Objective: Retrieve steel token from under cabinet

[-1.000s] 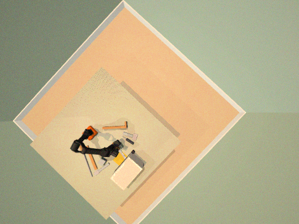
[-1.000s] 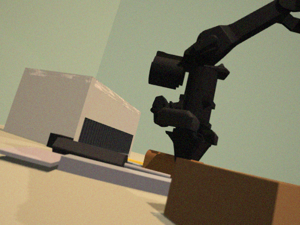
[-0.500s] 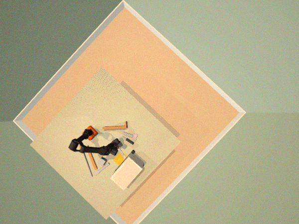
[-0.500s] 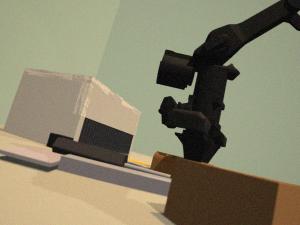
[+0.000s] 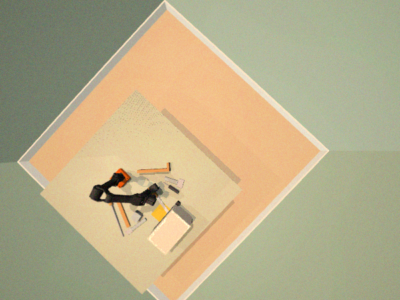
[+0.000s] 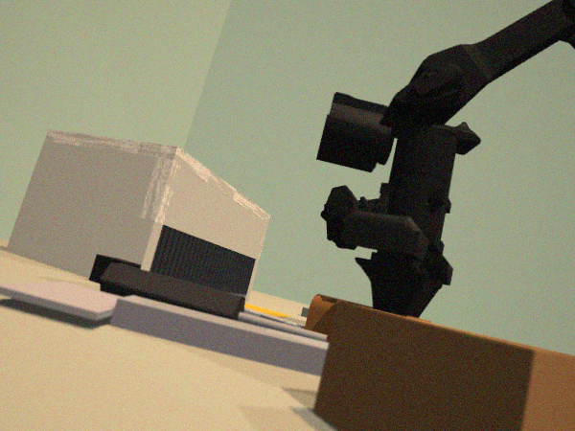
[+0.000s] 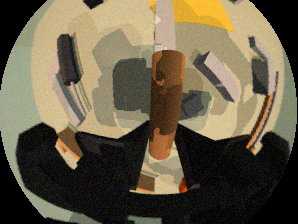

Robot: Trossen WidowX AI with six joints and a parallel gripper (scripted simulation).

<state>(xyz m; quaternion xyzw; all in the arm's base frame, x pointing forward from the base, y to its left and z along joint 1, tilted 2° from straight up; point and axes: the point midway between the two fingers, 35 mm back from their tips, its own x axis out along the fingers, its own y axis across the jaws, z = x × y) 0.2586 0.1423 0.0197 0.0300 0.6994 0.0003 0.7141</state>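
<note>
Tool (image 7: 164, 163) around half-hidden brown rod (image 7: 166, 96)

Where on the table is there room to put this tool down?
Free: the tan table stretch beyond the orange L-shaped bar, far from the white cabinet. Crowded: between arm base and cabinet, where grey blocks and yellow marked area cluster.

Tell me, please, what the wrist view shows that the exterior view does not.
Only the wrist view shows the gripper shut on a brown stick with a pale tip, aimed toward the yellow marked area. Only the exterior view shows the cabinet with its dark slotted vent. Both show the arm's gripper and loose grey bars on the table.
</note>
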